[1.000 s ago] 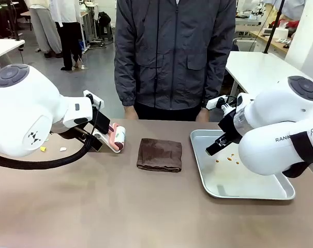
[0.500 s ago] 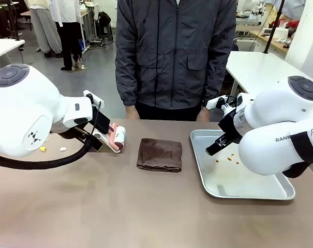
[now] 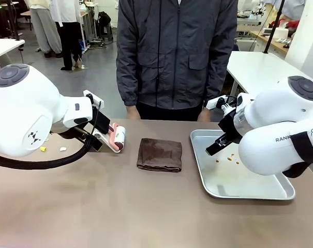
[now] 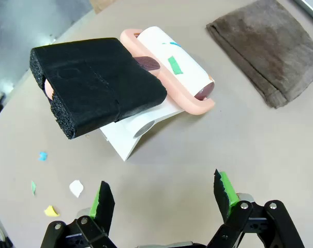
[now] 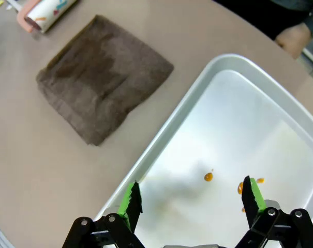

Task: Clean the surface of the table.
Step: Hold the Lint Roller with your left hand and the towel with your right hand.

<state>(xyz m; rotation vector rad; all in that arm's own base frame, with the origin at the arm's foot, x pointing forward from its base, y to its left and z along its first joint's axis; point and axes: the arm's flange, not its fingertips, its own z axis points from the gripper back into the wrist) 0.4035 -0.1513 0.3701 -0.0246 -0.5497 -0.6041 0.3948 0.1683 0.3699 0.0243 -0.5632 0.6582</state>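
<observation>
The brownish table [image 3: 120,206] spreads beneath me. My left gripper [image 4: 163,187] hangs over it, jaws wide apart and empty, with the lint roller [image 4: 172,67] at twelve o'clock. My right gripper [image 5: 191,192], equally wide and empty, hovers above the metal tray [image 5: 234,113]. A folded brown cloth [image 3: 160,154] lies between roller and tray. The person [image 3: 174,51] stands beyond at twelve.

Person [image 3: 177,51] across the tabletop [image 3: 146,206] shifted a hair sideways, away from the left jaws and toward the right jaws. The person's hand [image 3: 131,111] at the far edge moved along with the torso.
</observation>
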